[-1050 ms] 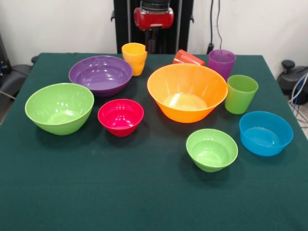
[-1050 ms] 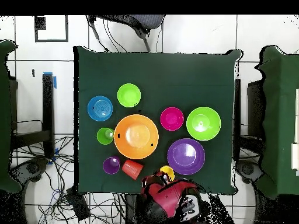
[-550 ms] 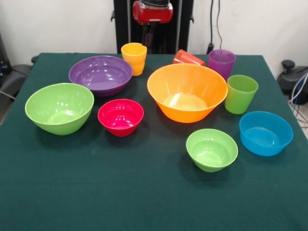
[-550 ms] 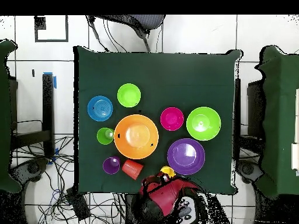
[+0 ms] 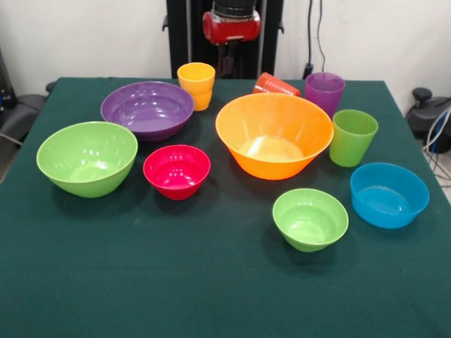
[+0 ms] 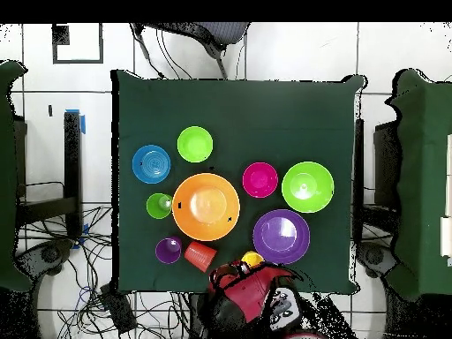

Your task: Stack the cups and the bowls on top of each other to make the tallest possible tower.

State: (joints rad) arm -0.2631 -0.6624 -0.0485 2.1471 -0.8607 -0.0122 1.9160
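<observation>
Six bowls stand apart on the green table [image 5: 211,282]: orange bowl [image 5: 273,134] [image 6: 206,206], purple bowl [image 5: 147,108] [image 6: 281,237], big green bowl [image 5: 87,156] [image 6: 307,186], magenta bowl [image 5: 176,170] [image 6: 259,179], small green bowl [image 5: 310,217] [image 6: 194,144] and blue bowl [image 5: 389,193] [image 6: 151,163]. The yellow cup [image 5: 196,84], purple cup [image 5: 324,91] and green cup [image 5: 352,136] stand upright. A red-orange cup [image 5: 276,84] lies on its side behind the orange bowl. My gripper [image 5: 226,62] hangs under the red arm head, behind the yellow cup, holding nothing that shows.
In the overhead view the red arm [image 6: 252,290] hangs over the table's robot-side edge and covers part of the yellow cup [image 6: 253,259]. A chair [image 6: 190,33] stands at the far side. Cables lie on the floor [image 6: 62,221] beside the table.
The red arm head rose a little, then came back down slightly to the right in the front view. No cup or bowl moved.
</observation>
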